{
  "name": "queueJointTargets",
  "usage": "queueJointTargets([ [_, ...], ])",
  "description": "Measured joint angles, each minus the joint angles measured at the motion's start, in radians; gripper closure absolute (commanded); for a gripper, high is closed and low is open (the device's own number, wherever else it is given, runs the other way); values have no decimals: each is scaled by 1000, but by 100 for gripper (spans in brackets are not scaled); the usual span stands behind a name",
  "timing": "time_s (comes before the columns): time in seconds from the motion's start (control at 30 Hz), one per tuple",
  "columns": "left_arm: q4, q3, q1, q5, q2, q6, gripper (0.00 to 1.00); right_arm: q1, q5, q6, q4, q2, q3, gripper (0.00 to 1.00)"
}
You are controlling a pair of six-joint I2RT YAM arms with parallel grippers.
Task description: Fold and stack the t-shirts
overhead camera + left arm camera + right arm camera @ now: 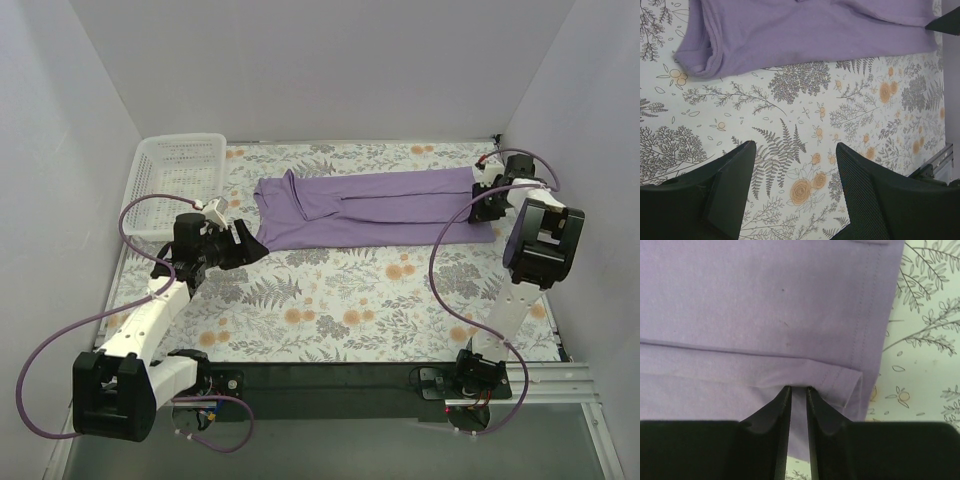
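The t-shirt is matt lavender knit cloth, soft and fine-grained, with rows of stitching along its hem and a few tiny dark specks. The surface has a flat, matt covering printed with ferns and orange flowers. At its far left corner the basket is white plastic mesh. The left gripper has matt black plastic jaws, one inner face finely dotted. The right gripper has smooth black jaws with a dull gleam. A bare metal rail runs along the near edge.
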Motion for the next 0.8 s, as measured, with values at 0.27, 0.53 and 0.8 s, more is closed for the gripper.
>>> queueJointTargets([
  [0.27,1,0,0,0,10,0,37,8,-30,24,-5,63,88,76],
  [0.53,1,0,0,0,34,0,37,8,-50,77,-3,130,213,75],
  [0.8,1,0,0,-2,38,3,37,16,-214,9,0,124,214,65],
])
